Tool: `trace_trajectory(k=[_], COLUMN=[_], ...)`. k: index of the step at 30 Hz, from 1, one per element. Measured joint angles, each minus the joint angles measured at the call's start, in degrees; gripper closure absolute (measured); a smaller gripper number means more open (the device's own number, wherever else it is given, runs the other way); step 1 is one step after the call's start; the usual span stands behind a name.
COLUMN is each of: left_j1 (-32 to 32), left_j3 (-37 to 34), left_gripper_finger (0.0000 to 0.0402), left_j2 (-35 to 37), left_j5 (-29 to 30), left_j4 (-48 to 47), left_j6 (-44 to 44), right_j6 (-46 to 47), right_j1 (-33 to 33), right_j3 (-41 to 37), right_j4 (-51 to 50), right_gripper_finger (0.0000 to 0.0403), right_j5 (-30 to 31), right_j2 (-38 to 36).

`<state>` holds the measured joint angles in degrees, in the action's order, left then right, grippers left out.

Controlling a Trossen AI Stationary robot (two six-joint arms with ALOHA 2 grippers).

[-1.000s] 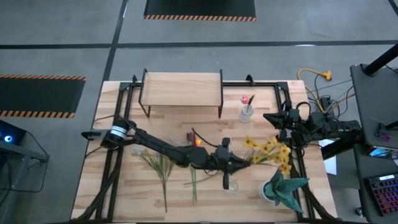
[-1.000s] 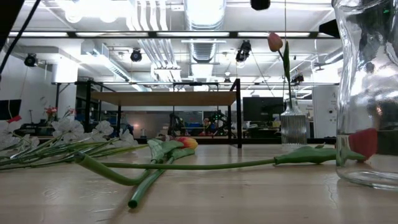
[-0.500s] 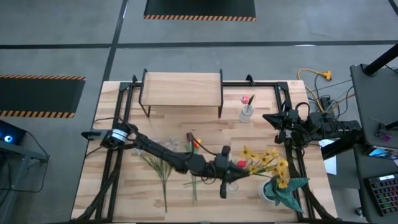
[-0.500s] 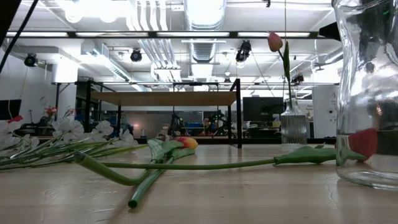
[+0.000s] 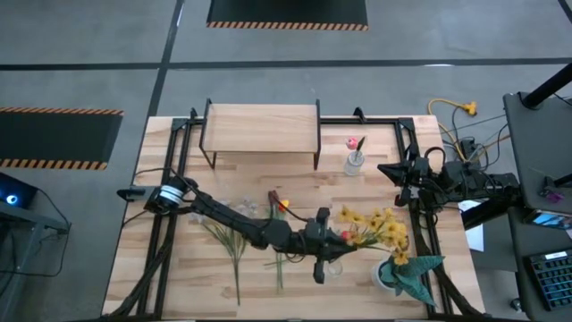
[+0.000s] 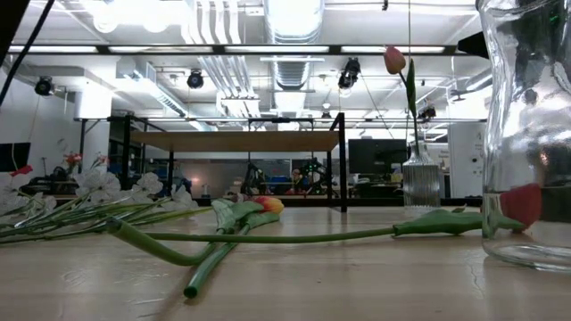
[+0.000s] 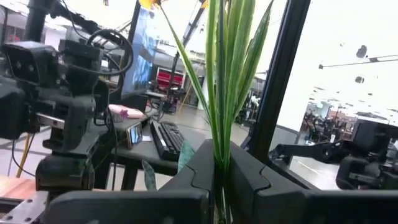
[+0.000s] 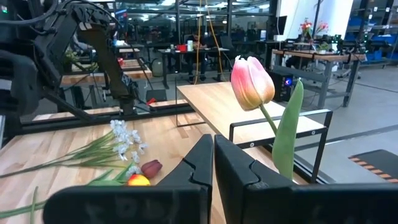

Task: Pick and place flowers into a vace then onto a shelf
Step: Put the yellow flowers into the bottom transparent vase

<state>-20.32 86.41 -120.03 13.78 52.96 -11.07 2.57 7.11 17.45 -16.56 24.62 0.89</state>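
Green stems of the yellow sprig (image 5: pixel 380 228) are pinched tight in the left claw (image 5: pixel 328 240), held over the front of the table (image 5: pixel 447 250) just above a clear glass vase (image 6: pixel 525 134), with the spiky potted plant (image 5: pixel 407 273) close by. Other flowers (image 5: pixel 234 234) lie loose on the boards behind the arm, and a pink tulip (image 8: pixel 252 82) stands in a second small vase (image 5: pixel 355 163) beside the shelf (image 5: pixel 261 122) at the back. Off at the table's right edge the right claw (image 5: pixel 386 170) waits, closed on nothing.
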Motion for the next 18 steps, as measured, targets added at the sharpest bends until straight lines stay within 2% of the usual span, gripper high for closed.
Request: trace_trajectory(k=[4,10,18], left_j1=[0.0,0.1,0.1], left_j3=[3.3,10.2,6.8], left_gripper_finger=[0.0397,0.0397,0.0397], left_j2=[-4.5,-10.2,-9.9], left_j5=[0.1,0.0,0.0], left_j4=[4.0,4.2,3.4], left_j6=[0.1,0.5,1.1], right_j6=[0.0,0.3,0.3], right_j1=[0.0,0.0,0.0], right_j3=[0.0,0.0,0.0], right_j4=[0.0,0.0,-0.1], right_gripper_finger=[0.0394,0.0394,0.0394], right_j5=[0.0,0.0,0.0], right_j2=[0.0,0.0,0.0])
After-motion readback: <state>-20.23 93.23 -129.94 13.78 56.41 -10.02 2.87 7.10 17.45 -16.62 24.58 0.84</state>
